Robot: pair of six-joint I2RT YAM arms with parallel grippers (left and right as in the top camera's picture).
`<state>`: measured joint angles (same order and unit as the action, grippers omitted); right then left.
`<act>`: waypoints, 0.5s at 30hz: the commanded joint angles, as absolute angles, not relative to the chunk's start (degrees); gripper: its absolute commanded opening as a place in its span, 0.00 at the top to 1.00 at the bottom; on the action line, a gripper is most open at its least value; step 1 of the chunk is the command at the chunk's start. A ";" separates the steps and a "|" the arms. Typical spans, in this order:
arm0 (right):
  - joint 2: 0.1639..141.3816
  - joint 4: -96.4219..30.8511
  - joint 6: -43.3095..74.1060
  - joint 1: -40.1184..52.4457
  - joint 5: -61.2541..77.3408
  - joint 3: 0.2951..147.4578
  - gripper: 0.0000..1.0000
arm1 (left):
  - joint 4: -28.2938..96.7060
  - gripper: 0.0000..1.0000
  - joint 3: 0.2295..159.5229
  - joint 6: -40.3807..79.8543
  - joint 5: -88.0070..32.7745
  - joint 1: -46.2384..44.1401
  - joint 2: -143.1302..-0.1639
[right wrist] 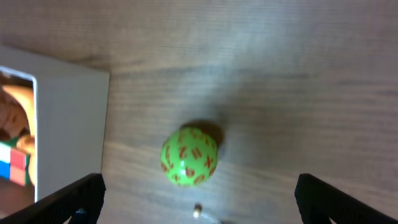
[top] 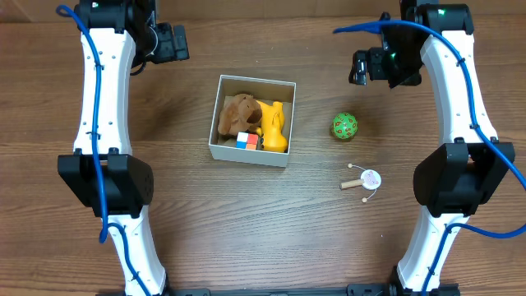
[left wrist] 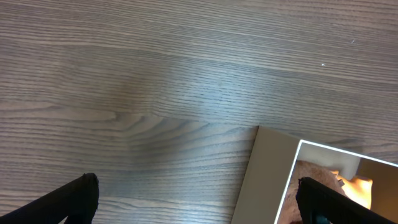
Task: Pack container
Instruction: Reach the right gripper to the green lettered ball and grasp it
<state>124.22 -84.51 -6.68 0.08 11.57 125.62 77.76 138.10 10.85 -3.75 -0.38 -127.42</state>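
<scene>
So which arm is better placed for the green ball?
Right: the right gripper hangs open near the green ball, centred in its wrist view; the left gripper sits across the container.

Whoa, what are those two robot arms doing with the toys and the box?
They are packing toys into the container. A brown toy, a yellow toy and a small colored cube already lie inside. A green numbered ball and a little wooden drum toy wait on the table. The left gripper and the right gripper are open and empty; the right one points toward the ball.
</scene>
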 commanded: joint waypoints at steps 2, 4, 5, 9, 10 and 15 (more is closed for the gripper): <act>123.15 -83.57 -3.11 -0.12 11.38 122.10 0.00 | 77.71 0.00 138.78 11.81 -2.98 -0.71 -126.85; 123.26 -81.25 -1.10 -0.05 9.56 117.80 0.00 | 77.71 0.00 138.78 11.81 -2.98 -0.71 -126.85; 123.26 -80.20 0.32 -0.05 8.51 116.27 0.00 | 77.71 0.00 138.78 11.81 -2.96 -0.71 -126.85; 123.26 -77.08 4.58 -0.01 7.20 110.43 0.00 | 77.71 0.00 138.78 11.81 -2.98 -0.71 -126.85; 123.26 -76.51 4.82 0.05 7.14 109.43 0.00 | 77.71 0.00 138.78 11.81 -2.96 -0.73 -126.85; 123.26 -72.75 4.60 1.93 6.92 104.73 0.00 | 77.71 0.00 138.78 11.81 -2.96 -0.71 -126.85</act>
<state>124.03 -74.24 3.07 0.38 7.97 107.07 77.80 138.10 10.85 -3.55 -0.38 -127.42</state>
